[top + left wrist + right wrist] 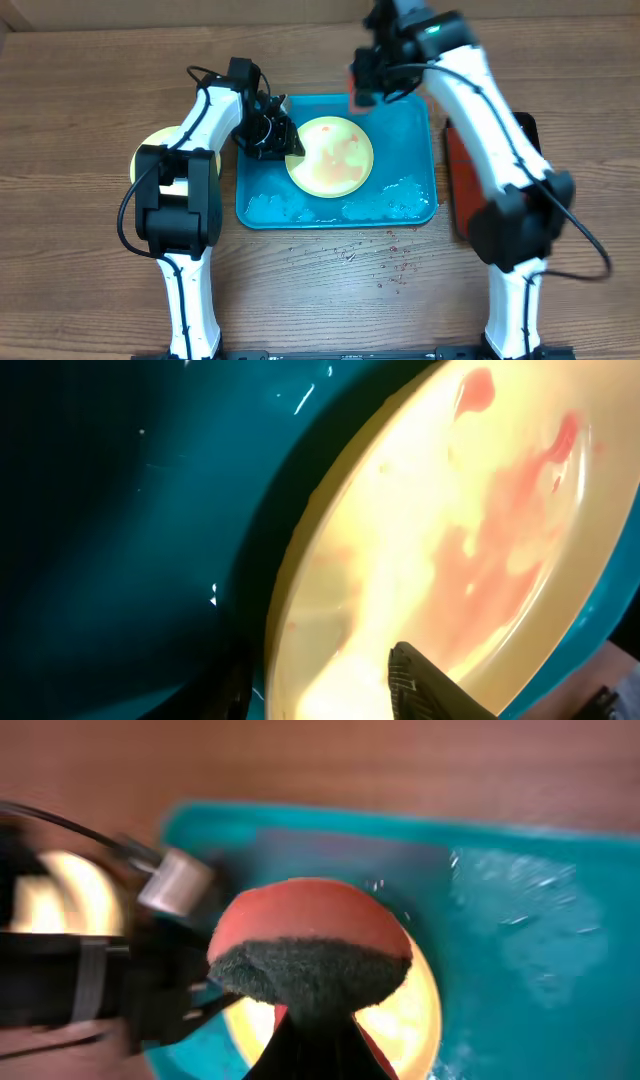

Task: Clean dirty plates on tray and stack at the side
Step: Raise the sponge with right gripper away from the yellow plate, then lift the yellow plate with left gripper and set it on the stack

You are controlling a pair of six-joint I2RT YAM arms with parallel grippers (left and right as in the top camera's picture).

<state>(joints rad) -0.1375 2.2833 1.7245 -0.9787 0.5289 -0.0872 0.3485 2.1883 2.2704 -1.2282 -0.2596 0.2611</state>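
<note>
Nearest, table: red specks lie before the tray
tray: mid-table, foam along its near edge
plate: red-smeared, in tray's middle
left end effector: jaws parted astride plate's left rim
right end effector: clamped on sponge, above tray's far edge

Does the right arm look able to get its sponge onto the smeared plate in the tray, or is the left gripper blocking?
Probably yes. The right gripper holds the sponge over the far rim of the plate; the left gripper sits only at its left edge, leaving the smears uncovered.
</note>
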